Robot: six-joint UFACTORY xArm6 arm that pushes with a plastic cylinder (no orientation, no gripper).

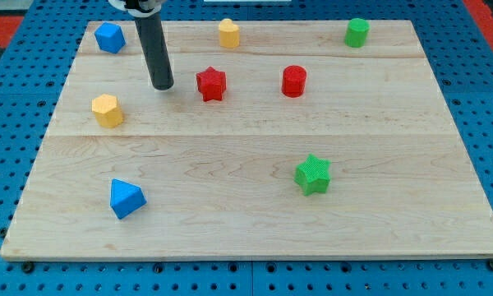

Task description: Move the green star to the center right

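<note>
The green star (313, 174) lies on the wooden board (255, 222), right of the middle and toward the view's bottom. My tip (162, 85) rests on the board in the upper left part, far from the star. It stands just left of the red star (211, 84), with a small gap between them, and up and right of the yellow hexagon block (107, 110).
A red cylinder (294, 80) stands right of the red star. Along the top edge are a blue block (109, 37), a yellow block (228, 33) and a green cylinder (357, 32). A blue triangular block (126, 198) lies at the lower left.
</note>
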